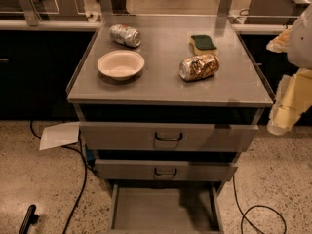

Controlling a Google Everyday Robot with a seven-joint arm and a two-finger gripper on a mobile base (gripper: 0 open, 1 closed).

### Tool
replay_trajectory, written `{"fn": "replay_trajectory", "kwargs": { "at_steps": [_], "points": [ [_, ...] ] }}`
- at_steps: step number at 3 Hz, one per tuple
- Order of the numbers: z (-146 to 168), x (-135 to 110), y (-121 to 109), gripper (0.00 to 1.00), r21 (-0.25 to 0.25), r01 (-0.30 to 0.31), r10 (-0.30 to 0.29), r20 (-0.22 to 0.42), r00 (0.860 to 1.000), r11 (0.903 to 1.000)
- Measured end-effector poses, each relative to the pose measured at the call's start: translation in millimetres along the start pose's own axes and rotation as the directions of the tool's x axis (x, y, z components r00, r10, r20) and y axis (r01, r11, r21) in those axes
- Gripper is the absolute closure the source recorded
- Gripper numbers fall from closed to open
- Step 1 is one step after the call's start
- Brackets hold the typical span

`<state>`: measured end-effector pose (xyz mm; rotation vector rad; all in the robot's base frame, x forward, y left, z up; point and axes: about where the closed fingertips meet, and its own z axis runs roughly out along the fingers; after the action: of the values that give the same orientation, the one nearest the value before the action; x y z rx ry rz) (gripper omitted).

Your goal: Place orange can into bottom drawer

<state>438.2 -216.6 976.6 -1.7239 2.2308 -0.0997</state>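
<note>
Orange can (199, 67) lies on its side on the table (165, 89), in the right half of the top, well apart from the pincer (282, 116). That pincer hangs at the right edge of the view, a pale cream shape beyond the table's right front corner, well above the height of the table top; whether it is apart or together I cannot tell, and it holds nothing that can be seen.

Nearest to it on the table is the golden can itself, its silver end turned to the left. Just behind the can, close to touching, sits a sponge (203, 43), green on top and yellow below. Further left stands a shallow cream bowl (121, 64), upright, and behind that a silver can (125, 35) lying on its side.

Below the top, the middle drawer (204, 170) is pushed nearly shut like the one above it. The bottom drawer (146, 211) is pulled out, its flat grey floor bare. On the floor to the left lie a sheet of paper (59, 134) and a black cable (78, 189).
</note>
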Motion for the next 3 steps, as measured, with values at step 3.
{"fn": "replay_trajectory", "kwargs": {
  "at_steps": [3],
  "points": [
    [35, -10, -42, 0.0, -0.062, 0.144, -0.136, 0.125, 0.983, 0.9877]
  ]
}}
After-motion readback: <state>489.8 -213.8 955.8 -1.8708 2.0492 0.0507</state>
